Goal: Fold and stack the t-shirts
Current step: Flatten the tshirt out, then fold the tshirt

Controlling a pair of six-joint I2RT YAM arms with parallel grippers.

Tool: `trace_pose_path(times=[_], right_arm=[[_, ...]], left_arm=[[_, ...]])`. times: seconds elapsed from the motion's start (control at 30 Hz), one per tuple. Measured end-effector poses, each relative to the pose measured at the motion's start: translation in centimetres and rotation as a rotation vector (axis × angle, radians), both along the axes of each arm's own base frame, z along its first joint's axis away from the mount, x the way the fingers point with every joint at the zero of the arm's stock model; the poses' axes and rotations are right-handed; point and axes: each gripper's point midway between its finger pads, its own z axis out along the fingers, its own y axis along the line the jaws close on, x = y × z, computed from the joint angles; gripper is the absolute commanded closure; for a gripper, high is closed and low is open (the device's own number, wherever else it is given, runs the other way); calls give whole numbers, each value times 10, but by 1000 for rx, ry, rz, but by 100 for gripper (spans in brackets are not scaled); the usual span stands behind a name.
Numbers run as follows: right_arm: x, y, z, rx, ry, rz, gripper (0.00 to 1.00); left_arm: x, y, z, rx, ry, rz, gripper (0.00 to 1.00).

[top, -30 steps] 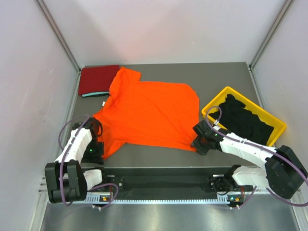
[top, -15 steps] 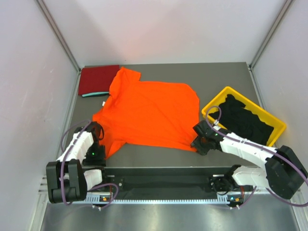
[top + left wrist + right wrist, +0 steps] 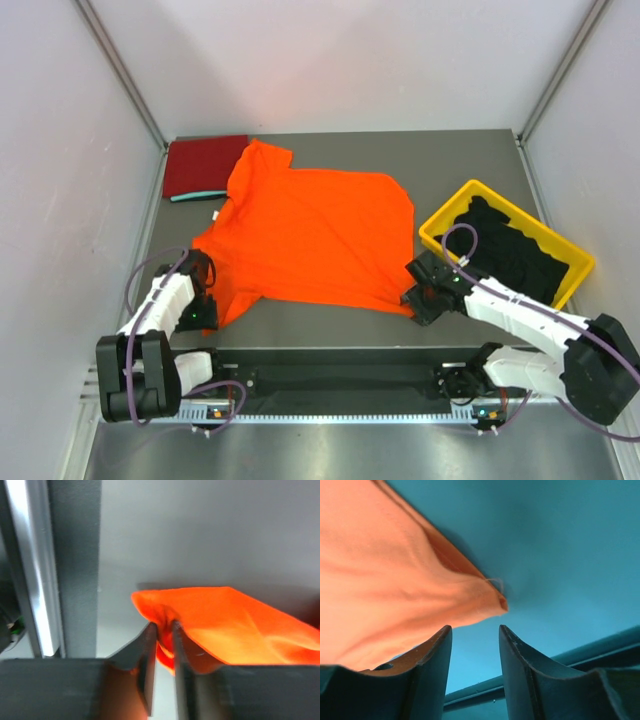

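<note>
- Orange t-shirt [image 3: 310, 235] lies spread flat across the middle of the counter [image 3: 330, 325].
- Left tool [image 3: 162, 630] is clamped on a bunched fold at the shirt's near-left edge, with its fingers almost together.
- Right tool [image 3: 475, 630] has its jaws apart at the near-right hem corner, and the cloth lies just ahead of them, ungripped.
- Dark red t-shirt [image 3: 203, 165] lies folded at the far left, and black t-shirts [image 3: 510, 250] sit in the yellow bin [image 3: 440, 222].

Grey tabletop [image 3: 460, 160], boxed by pale matte walls [image 3: 350, 60] at 9, 12 and 3 o'clock; metal corner posts [image 3: 120, 68] at 11 and 1; soft, even light.
</note>
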Motion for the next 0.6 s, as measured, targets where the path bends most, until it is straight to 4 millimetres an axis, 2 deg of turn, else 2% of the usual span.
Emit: trace_pose_path(times=[0.03,0.1,0.23,0.37,0.47,0.57,0.6], right_arm=[[-1,-1,0,0,6,-11,58],[-4,-4,0,-3,16,-30,58],[-6,-6,-2,6,21,-67,59],[-16,-14,-19,-5,51,-104,60],[-17,-13,-21,-3,55,-118,60],[-15,-12,-22,4,52,-127,64],[-14,-11,-22,7,49,-128,71]], left_arm=[[2,0,0,2,-7,-1,91],[4,1,0,3,-16,-4,100],[3,0,0,2,-22,-9,100],[3,0,1,2,-30,-10,100],[3,1,4,6,-38,-15,100],[5,2,10,17,-57,-24,100],[6,4,13,24,-66,-27,100]])
